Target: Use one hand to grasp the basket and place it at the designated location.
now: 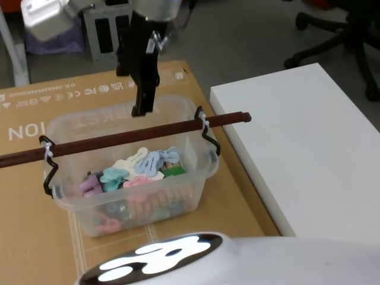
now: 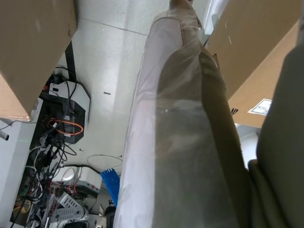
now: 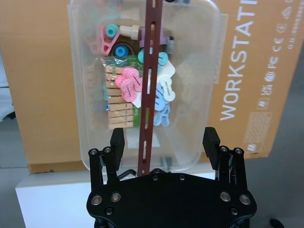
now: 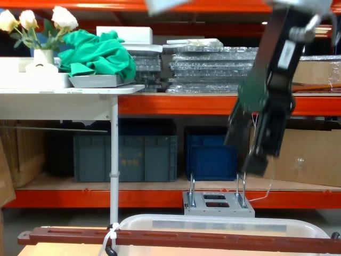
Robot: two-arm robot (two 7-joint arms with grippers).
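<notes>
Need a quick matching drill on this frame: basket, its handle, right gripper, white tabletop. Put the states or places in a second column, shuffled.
Things:
1. basket
2. handle
3. right gripper
4. white tabletop

States or places:
A. open, above the bar, not touching it
B. reddish-brown, slotted, lying across the tub's top
C. on the cardboard, holding pegs and clips
D. on the robot's right of the tub

Pairs: 1-C, 2-B, 3-A, 4-D
</notes>
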